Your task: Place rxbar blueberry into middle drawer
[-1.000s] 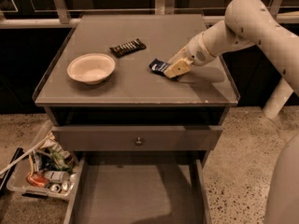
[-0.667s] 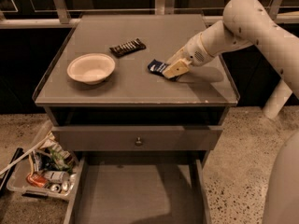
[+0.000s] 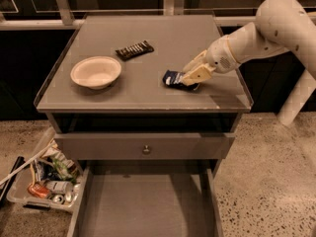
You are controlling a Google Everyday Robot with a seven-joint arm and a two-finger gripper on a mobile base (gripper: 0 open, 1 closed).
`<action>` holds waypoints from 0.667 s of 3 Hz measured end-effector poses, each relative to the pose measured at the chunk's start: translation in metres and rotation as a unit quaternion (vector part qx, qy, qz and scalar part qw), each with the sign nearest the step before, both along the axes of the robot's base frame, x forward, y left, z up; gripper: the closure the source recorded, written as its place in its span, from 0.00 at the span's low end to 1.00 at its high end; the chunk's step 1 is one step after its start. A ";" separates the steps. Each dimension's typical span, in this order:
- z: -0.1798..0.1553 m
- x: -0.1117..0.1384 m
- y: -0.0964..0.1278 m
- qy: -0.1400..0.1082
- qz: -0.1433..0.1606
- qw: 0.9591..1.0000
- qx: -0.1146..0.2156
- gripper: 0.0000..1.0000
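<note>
The rxbar blueberry (image 3: 172, 78), a small bar in a dark blue wrapper, is at the right middle of the cabinet top. My gripper (image 3: 191, 76) reaches in from the right and is shut on the bar's right end, holding it at or just above the surface. The middle drawer (image 3: 143, 209) is pulled out below as a wide grey tray with a bare floor, toward the front of the view.
A white bowl (image 3: 96, 72) sits on the left of the cabinet top (image 3: 148, 38). A black-brown bar (image 3: 134, 49) lies behind it. A shut drawer front with a round knob (image 3: 146, 149) is above the open tray. A bin of clutter (image 3: 44, 181) stands on the floor at the left.
</note>
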State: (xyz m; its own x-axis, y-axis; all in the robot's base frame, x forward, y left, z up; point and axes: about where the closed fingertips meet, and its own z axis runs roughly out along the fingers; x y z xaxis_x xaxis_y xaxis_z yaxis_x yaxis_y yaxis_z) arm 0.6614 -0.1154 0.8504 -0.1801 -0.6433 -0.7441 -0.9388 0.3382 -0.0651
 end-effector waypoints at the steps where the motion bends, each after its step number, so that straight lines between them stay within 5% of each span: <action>1: 0.023 -0.030 -0.012 -0.017 0.018 0.999 0.025 1.00; 2: 0.043 -0.059 -0.024 -0.036 0.030 0.998 0.044 1.00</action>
